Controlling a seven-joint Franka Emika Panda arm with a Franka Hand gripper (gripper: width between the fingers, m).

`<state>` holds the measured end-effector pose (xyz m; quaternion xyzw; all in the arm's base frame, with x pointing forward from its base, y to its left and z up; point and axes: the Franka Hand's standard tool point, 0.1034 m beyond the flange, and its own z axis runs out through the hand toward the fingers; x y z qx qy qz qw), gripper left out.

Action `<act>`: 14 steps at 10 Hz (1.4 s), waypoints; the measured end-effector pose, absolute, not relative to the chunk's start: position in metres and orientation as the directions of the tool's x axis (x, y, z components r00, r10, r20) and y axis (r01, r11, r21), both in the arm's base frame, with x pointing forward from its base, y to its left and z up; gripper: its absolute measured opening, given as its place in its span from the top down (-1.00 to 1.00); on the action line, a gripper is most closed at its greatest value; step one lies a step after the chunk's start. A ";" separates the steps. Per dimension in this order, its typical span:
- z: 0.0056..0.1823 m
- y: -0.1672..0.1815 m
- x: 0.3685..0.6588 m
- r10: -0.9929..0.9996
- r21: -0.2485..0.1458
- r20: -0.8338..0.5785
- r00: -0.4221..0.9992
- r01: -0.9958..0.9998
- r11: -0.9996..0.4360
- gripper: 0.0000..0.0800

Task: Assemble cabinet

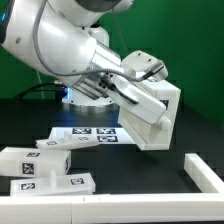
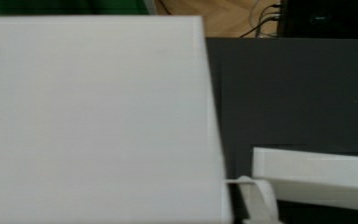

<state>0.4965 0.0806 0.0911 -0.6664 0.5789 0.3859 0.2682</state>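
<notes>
My gripper (image 1: pixel 141 92) is shut on a large white boxy cabinet part (image 1: pixel 157 115) and holds it tilted in the air above the black table. In the wrist view this part (image 2: pixel 96 120) fills most of the picture, and one fingertip (image 2: pixel 256 198) shows against its edge; the other finger is hidden. Three more white cabinet blocks with marker tags lie at the exterior view's lower left, one (image 1: pixel 35 162) behind the other (image 1: pixel 55 184).
The marker board (image 1: pixel 85 135) lies flat on the table under and to the left of the held part. A white rail runs along the front (image 1: pixel 100 211) and another stands at the right (image 1: pixel 205 170); it also shows in the wrist view (image 2: pixel 318 170). The arm's base stands behind.
</notes>
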 end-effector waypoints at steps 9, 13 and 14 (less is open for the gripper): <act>0.123 0.103 0.533 -0.872 0.089 -0.450 0.193 -0.962 -0.259 0.93; 0.108 0.091 0.558 -0.903 0.088 -0.259 0.342 -0.923 -0.375 0.93; 0.106 0.091 0.564 -0.901 0.053 -0.192 0.390 -0.912 -0.406 0.93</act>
